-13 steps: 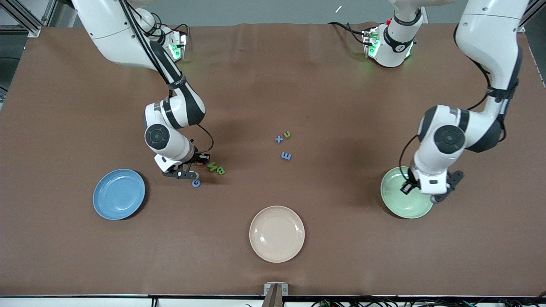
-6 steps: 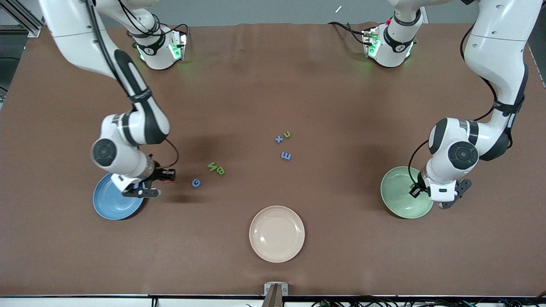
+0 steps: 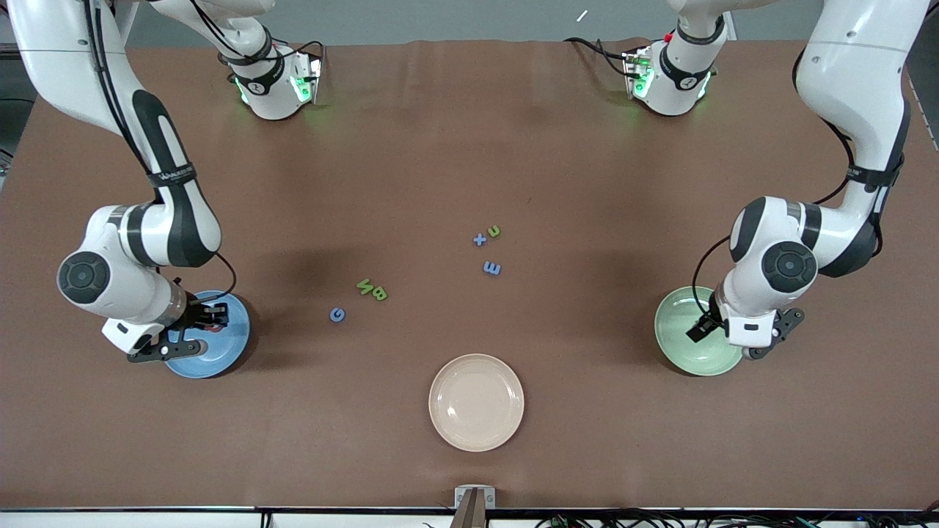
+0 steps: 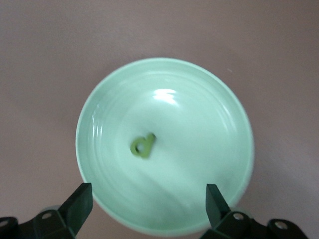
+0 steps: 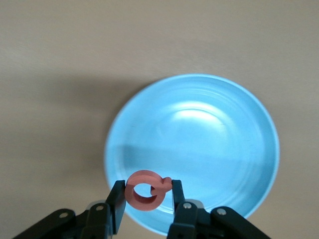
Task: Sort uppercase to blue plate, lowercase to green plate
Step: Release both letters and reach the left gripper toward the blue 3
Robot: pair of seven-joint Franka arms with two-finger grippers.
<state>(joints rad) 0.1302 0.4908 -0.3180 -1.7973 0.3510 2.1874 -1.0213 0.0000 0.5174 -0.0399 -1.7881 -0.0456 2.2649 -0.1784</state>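
Right end effector [image 5: 144, 201] hangs over the round blue plate [image 5: 219, 149] clenching the flat red Q [image 5: 146, 189] for its drop, while the left end effector [image 4: 149, 199], fingers spread, hovers over the mint-green plate [image 4: 209, 124] holding the green p-like letter [image 4: 142, 145].

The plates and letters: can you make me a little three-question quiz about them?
1. True or false: the right gripper holds the red Q letter over the round blue plate.
2. Which letter lies in the pale green plate? A) green p-shaped letter B) blue G letter C) blue x letter
3. Fill in: the left gripper over the green plate is ____.

Key: 1 true; 2 A; 3 open.
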